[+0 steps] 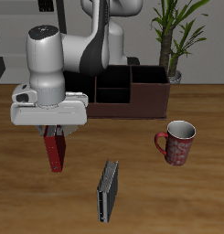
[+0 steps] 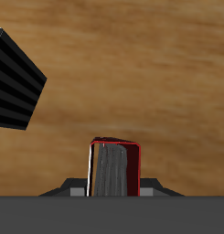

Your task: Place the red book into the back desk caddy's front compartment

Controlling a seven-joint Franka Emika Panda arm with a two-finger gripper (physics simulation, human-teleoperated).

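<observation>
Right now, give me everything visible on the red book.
The red book is a thin dark-red hardcover, upright and hanging below the claw, which is shut on its upper end. It looks lifted off the table. The wrist view shows its red cover framing grey pages. Nothing else touches it; the black book lies nearby.

I see wooden bench (image 1: 205, 196), brown grain. Back desk caddy (image 1: 132, 96) sits on it toward rear, dark brown, black dividers. Red-patterned mug (image 1: 177, 143) stands upright on bench, in front of caddy end, apart from it. Black book (image 1: 108, 190) stands on edge nearer front edge, well apart from mug. Potted plant (image 1: 175, 37) at back beside caddy; base contact I cannot tell.
</observation>
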